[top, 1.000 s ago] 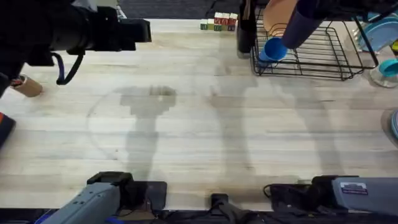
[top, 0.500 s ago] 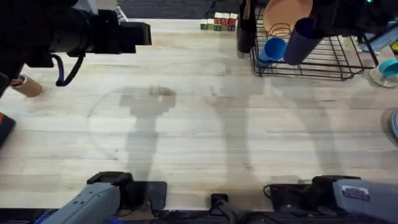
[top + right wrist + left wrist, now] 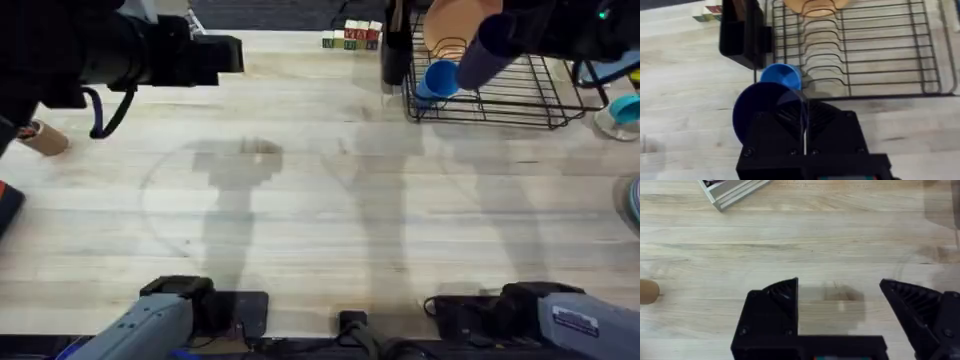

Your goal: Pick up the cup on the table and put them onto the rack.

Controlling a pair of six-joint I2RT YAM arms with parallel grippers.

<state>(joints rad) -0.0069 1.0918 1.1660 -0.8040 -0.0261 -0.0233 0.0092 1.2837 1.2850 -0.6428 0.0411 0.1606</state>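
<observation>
My right gripper (image 3: 804, 117) is shut on the wall of a dark blue cup (image 3: 760, 107), one finger inside it and one outside. In the overhead view the dark blue cup (image 3: 485, 52) hangs tilted from the right gripper (image 3: 505, 30) over the front left part of the black wire rack (image 3: 530, 95). A light blue cup (image 3: 440, 78) stands upright at the rack's front left corner, and the right wrist view has the light blue cup (image 3: 782, 76) just beyond the held one. My left gripper (image 3: 840, 287) is open over bare table, high at the far left (image 3: 225, 52).
An orange plate (image 3: 455, 25) stands in the rack's slots. A black holder (image 3: 395, 45) hangs on the rack's left end. Coloured blocks (image 3: 350, 38) lie at the far edge. A brown cork-like piece (image 3: 40, 138) sits far left, teal dishes (image 3: 625, 105) far right, a grey tray corner (image 3: 732, 190) nearby.
The right gripper has shifted the dark blue cup slightly farther over the rack's front left corner. The left arm has not moved.
</observation>
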